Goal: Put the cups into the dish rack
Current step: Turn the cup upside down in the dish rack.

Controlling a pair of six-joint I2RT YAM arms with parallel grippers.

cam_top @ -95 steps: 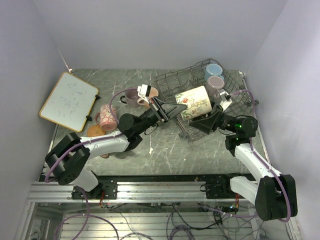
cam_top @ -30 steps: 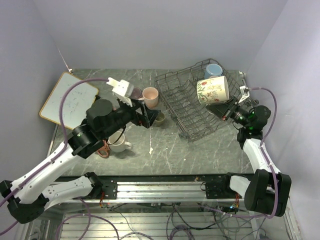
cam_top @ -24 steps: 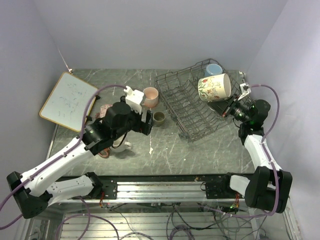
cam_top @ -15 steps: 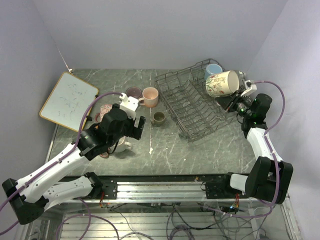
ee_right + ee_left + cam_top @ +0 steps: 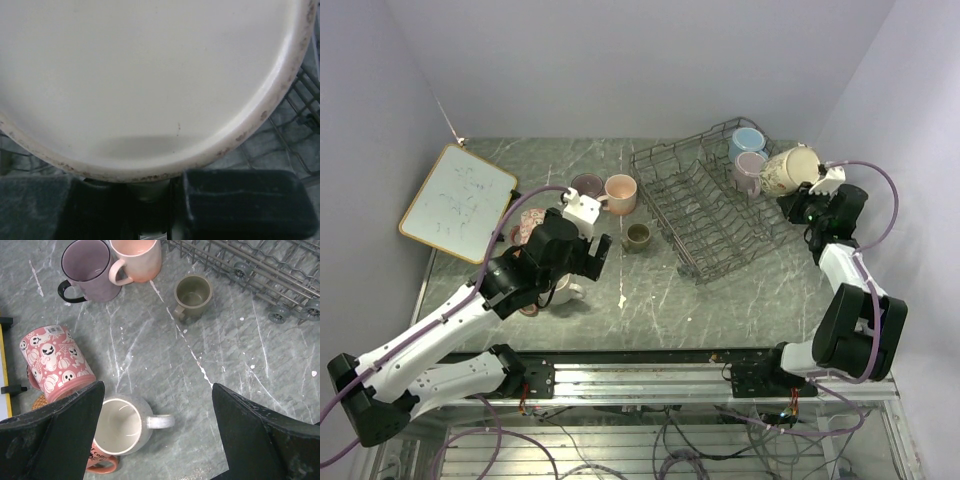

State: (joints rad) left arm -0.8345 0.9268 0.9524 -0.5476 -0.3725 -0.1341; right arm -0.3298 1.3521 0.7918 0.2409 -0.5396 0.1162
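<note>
Grey-green marbled surface point(image 5: 650, 300) is carrying everything, lavender walls around it. Dish rack point(image 5: 695, 215) is sitting far right, with a light blue mug point(image 5: 747, 141) and a mauve mug point(image 5: 751, 166) standing in its far right corner. Right jaws are pinching nearly closed on the floral mug point(image 5: 788, 168), holding it tipped on its side just right of that mauve mug, at the rack's right edge; can't tell if it's touching the wire. Right wrist view is only giving the mug's cream body filling the frame, dark pads below it, no print visible. Left jaws are gaping wide, holding nothing, hanging over the loose mugs. Left wrist view is showing what the top view hides: a cream mug point(image 5: 122, 425) between the fingers, an orange-handled mug point(image 5: 102, 465) partly under it, and a pink pumpkin-print mug point(image 5: 55, 362) lying over a cork coaster point(image 5: 42, 401). Purple mug point(image 5: 87, 270), peach mug point(image 5: 137, 257) and small olive mug point(image 5: 192, 295) are standing upright near the rack. Whiteboard point(image 5: 458, 202) is lying far left.
</note>
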